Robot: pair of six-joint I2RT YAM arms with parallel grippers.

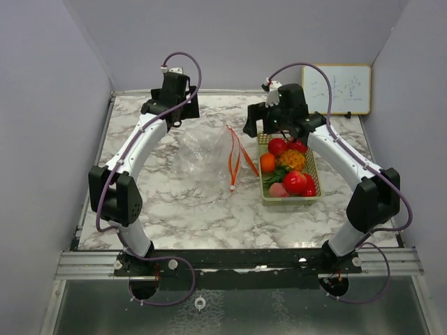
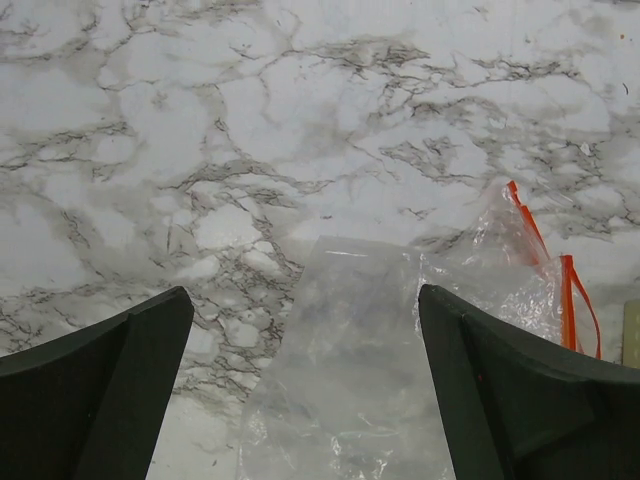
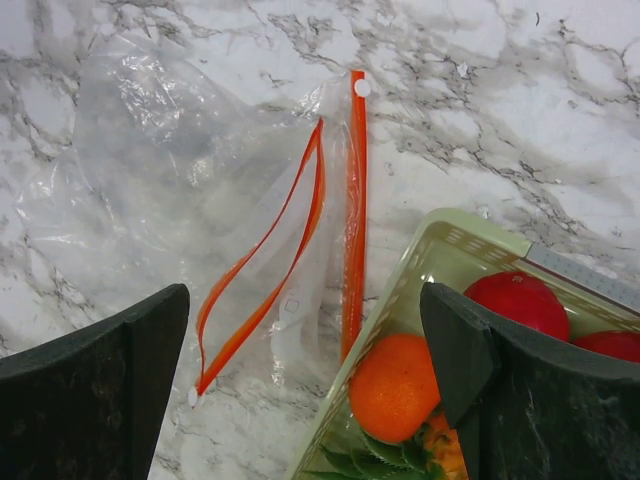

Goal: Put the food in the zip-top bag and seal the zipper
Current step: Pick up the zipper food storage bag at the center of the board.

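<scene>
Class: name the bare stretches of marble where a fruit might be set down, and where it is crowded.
Bare: the near marble in front of bag and basket; also the far strip behind the bag. Crowded: the zipper lies close beside the basket.

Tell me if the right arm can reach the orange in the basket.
Probably yes: the open right claw hangs above the glossy round orange toy fruit, which lies uncovered at the pale green mesh basket's left side.

The bag [image 1: 206, 157] lies in the middle of the table [image 1: 174, 209]. The basket [image 1: 290, 200] stands just right of it, with the food [image 1: 294, 181] inside.
</scene>
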